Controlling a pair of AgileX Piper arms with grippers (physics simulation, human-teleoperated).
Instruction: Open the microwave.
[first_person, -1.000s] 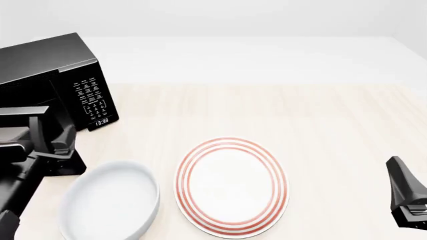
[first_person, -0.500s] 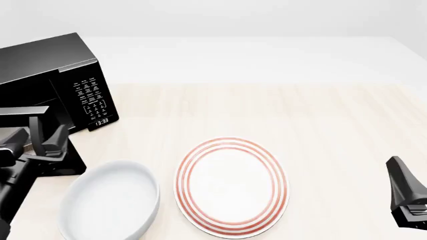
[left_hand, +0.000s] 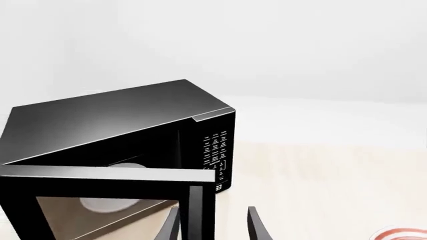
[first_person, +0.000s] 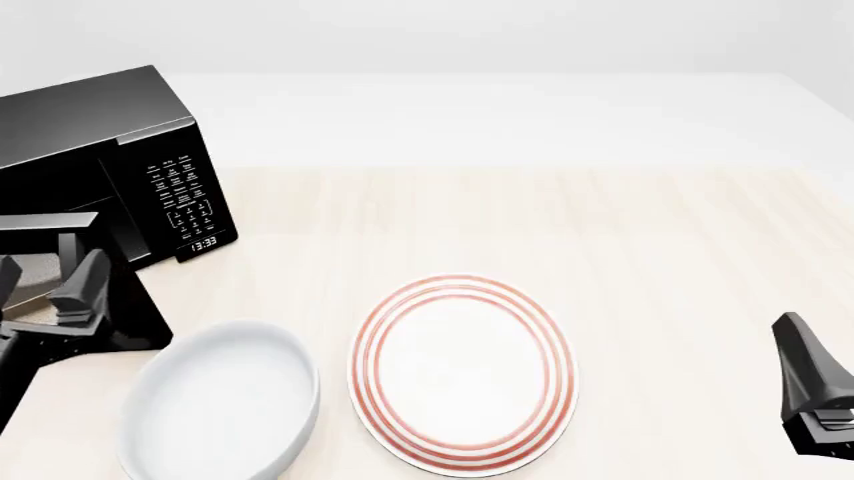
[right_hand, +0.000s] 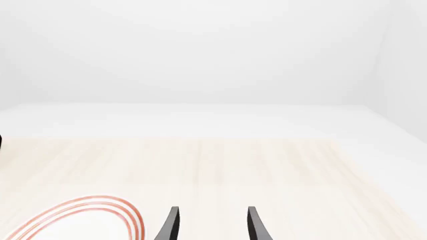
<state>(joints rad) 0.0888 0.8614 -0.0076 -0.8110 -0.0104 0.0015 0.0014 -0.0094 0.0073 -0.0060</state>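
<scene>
The microwave (first_person: 107, 160) sits at about ten o'clock on the table (first_person: 641, 230) in my front view, a big glossy black box with its keypad panel facing me. Its door (left_hand: 107, 200) is swung well out, and through the opening I can see the pale turntable (left_hand: 107, 202) inside. I judge the body heavy enough to stay put under a pull, while the door is stiff, hinged and slick. The free edge is the only sensible place to take it, and glossy plastic could slide out of a light pinch.

My left gripper (first_person: 47, 290) is right at that free edge, at nine o'clock. In the left wrist view the door's edge stands up just beside one finger (left_hand: 257, 227), with the fingers spread. I cannot tell from these views whether a finger actually touches the door.

Nearer me are a white bowl (first_person: 220, 405) at seven o'clock and a red-ringed plate (first_person: 463, 372) at six. The right gripper (first_person: 814, 395) waits at four o'clock, well apart from everything, its fingers parted over bare table.
</scene>
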